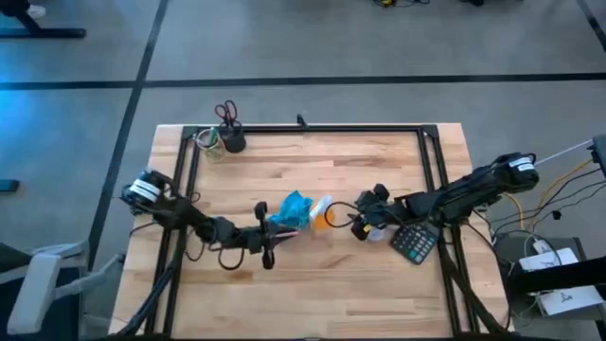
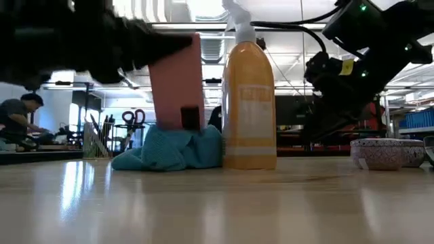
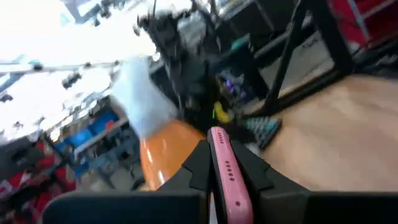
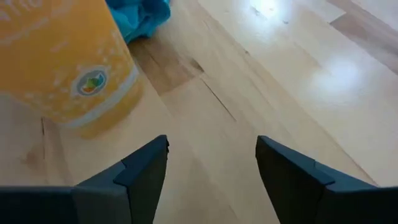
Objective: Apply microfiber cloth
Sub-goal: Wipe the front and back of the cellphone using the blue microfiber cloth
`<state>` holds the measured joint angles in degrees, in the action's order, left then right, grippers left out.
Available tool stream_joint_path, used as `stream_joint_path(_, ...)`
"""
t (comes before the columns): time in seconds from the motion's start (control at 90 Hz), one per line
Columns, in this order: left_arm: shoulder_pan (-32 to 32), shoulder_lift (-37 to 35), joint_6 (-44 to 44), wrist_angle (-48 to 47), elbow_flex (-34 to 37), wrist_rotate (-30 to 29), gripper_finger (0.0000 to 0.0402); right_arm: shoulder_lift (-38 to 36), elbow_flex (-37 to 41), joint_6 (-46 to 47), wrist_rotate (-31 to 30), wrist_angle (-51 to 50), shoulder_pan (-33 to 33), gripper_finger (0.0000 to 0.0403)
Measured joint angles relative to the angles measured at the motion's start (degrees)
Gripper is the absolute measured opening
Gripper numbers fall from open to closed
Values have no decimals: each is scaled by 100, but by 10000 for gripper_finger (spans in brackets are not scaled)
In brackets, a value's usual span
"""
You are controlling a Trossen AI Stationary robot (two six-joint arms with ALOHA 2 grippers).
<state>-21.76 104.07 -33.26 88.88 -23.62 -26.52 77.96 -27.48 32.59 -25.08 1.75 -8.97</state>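
High view showed the left gripper (image 1: 268, 248) near the table's middle, its fingers clamped on a pink phone (image 3: 227, 180) held on edge; the low view had that phone's (image 2: 178, 83) lower end pressed into the turquoise microfiber cloth (image 2: 169, 148), which lay bunched on the wooden table (image 1: 379, 294) just beside the orange spray bottle (image 2: 249, 102). The right gripper (image 4: 211, 171) hovered close on the bottle's other side, its fingers spread apart and holding nothing.

Wiping well probably called for keeping the phone in firm contact with the cloth and moving it in short strokes so the fabric would not drag off or knock the bottle over.

A jar (image 1: 211, 145) at the far left corner held something I could not identify; a dark cup (image 1: 232, 140) beside it held scissors (image 1: 225, 113). Two bowls (image 2: 390, 153) sat at the low view's right edge, contents hidden.
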Motion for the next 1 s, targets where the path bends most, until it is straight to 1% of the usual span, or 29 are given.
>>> stream_joint_path(0.144,68,231,135,31,-2,-287,12,-18,-151,0,-27,29,11,238)
stream_joint_path(0.267,68,238,146,28,4,-356,12,-18,-334,1,-24,45,11,244)
stream_joint_path(0.578,67,238,511,8,2,-361,12,-23,-816,1,-29,28,11,259)
stream_joint_path(1.0,59,238,522,-84,7,-291,12,-23,-1486,-1,-30,24,11,283)
